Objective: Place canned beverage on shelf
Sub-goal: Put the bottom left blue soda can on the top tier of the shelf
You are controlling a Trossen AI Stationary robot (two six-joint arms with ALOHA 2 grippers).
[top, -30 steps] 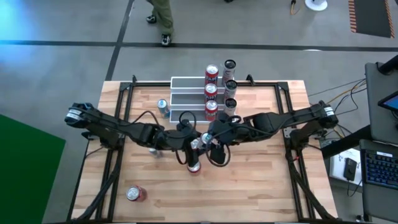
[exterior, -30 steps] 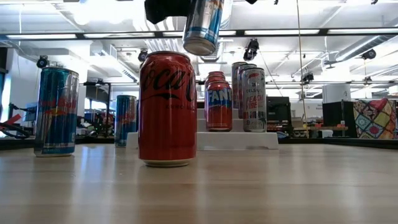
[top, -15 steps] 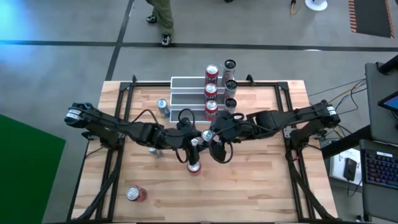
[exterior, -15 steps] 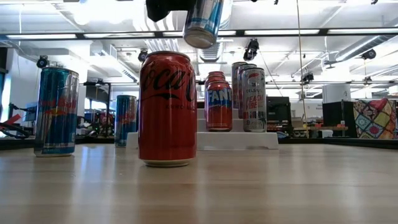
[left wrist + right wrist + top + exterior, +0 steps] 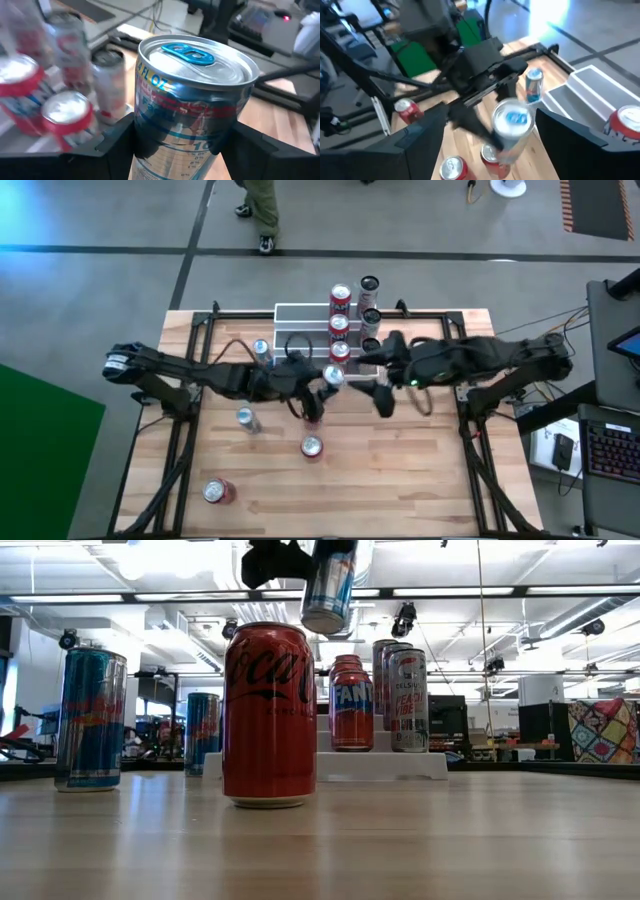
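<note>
Mid-carry. Left gripper (image 5: 322, 385) clamped on silver-blue can (image 5: 332, 376), held off the table just at 6 o'clock of shelf (image 5: 300, 312). Right gripper (image 5: 383, 402) spread, empty, at 3 o'clock of can. Next: probably set can on a free tread at 9 o'clock of the red cans (image 5: 340, 325).

Left hand (image 5: 322, 383) holds can (image 5: 332, 376) — beside shelf (image 5: 300, 325)

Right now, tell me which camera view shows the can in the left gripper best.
The left wrist view: the silver-and-blue can fills the picture, clamped between the left gripper's fingers, blue pull tab visible. The low view shows only its lower part hanging above the table. The high view gives a small lid near the shelf. The right wrist view blurs it.
</note>
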